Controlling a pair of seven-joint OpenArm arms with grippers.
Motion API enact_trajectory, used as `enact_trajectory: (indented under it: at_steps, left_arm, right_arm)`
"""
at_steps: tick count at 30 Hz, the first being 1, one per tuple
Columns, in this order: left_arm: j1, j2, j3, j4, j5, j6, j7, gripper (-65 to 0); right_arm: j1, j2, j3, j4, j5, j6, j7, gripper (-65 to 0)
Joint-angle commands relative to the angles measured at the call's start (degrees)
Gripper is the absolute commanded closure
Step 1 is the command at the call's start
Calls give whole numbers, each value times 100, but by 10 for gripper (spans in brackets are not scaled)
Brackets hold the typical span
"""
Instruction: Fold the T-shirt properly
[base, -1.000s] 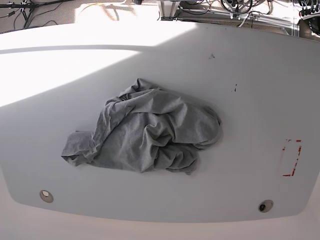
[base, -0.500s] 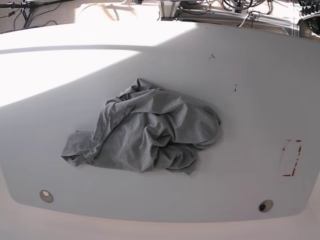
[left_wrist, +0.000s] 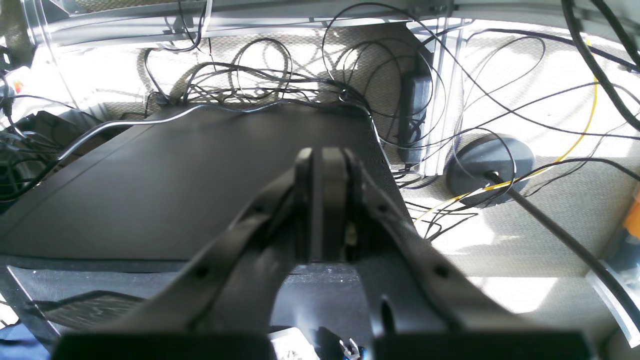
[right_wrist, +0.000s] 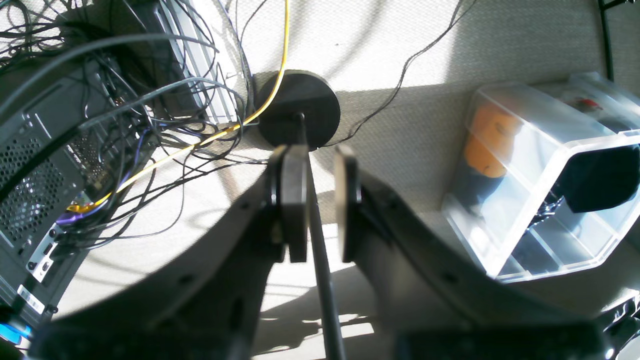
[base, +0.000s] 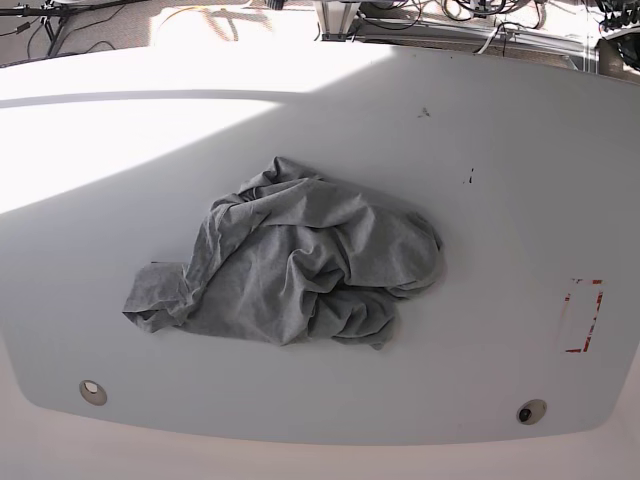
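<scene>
The heather-grey T-shirt (base: 290, 265) lies crumpled in a heap at the middle of the white table (base: 500, 180), with one loose corner trailing to the front left. Neither arm shows in the base view. In the left wrist view my left gripper (left_wrist: 322, 160) is shut, pads pressed together on nothing, hanging over a black case off the table. The right wrist view has my right gripper (right_wrist: 319, 165) with its pads a narrow gap apart and nothing held; a thin pole on the floor behind shows through the gap.
A red outlined mark (base: 583, 315) is on the table's right side, and round fittings (base: 92, 391) (base: 530, 411) sit near the front edge. Off the table are tangled cables (left_wrist: 260, 75), a round black stand base (right_wrist: 300, 107) and a clear plastic bin (right_wrist: 545, 175).
</scene>
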Motion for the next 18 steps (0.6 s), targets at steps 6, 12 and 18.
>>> enact_trajectory:
  at_steps: [6, 12, 18]
  left_arm:
    - [107, -112, -13, 8, 15, 0, 13, -17]
    - [193, -156, -14, 195, 42, 12, 45, -16]
    - [311, -207, -10, 342, 27, 7, 64, -14]
  right_arm:
    - [-181, -5, -3, 11, 7, 21, 29, -80]
    - [-105, -8, -1, -141, 0, 26, 98, -81]
    - [-160, -8, 8, -100, 6, 18, 140, -81]
